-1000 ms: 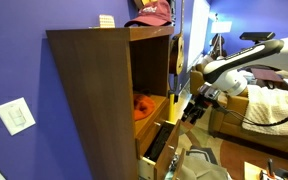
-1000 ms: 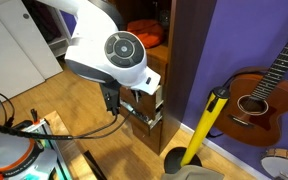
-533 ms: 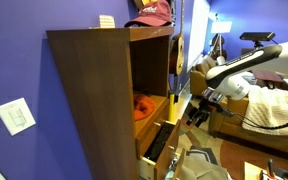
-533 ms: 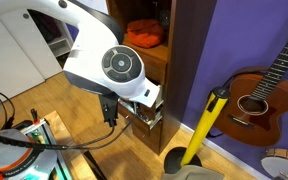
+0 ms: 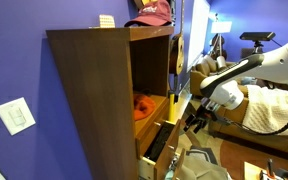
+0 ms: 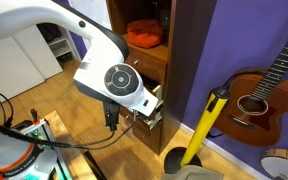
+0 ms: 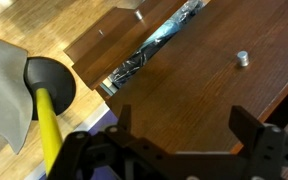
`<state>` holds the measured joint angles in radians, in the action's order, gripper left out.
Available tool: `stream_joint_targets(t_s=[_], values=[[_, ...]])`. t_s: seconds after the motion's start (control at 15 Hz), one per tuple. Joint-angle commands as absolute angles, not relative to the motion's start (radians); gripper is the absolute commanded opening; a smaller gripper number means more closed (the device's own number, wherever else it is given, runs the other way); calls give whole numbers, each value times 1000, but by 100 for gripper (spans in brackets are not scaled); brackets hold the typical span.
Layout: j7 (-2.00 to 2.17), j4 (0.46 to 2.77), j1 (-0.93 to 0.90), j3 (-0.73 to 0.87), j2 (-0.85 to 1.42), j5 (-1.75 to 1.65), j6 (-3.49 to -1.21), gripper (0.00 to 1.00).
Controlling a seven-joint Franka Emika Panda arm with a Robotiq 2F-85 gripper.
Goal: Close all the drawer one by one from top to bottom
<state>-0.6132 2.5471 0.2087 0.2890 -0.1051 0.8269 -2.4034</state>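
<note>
The dark-brown cabinet (image 5: 89, 90) has stacked drawers under its open shelf. In both exterior views drawers stick out with light wood sides showing: an upper one (image 6: 154, 93) and a lower one (image 5: 156, 141) (image 6: 149, 118). In the wrist view a dark-brown drawer front with a small metal knob (image 7: 241, 58) fills much of the frame. Beyond it a gap (image 7: 154, 45) shows things inside a lower open drawer. My gripper (image 7: 184, 135) is open and empty, just in front of the drawer front. It also shows in an exterior view (image 5: 194, 118), beside the drawers.
An orange object (image 6: 144, 33) lies in the open shelf. A yellow-handled tool with a black head (image 6: 209, 125) (image 7: 49, 80) stands by the cabinet. A guitar (image 6: 259, 95) hangs on the purple wall. A couch (image 5: 259, 105) is behind the arm.
The arm has moved lower along the drawer fronts. The gripper has stayed open. No clear drawer movement shows.
</note>
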Motion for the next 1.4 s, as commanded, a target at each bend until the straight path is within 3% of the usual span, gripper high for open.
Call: stream_joint_targets(t_s=[0.0, 1.33], values=[[-650, 2534, 190, 267, -45, 918, -2452, 100], [-760, 2379, 196, 181, 119, 1247, -2562, 100]])
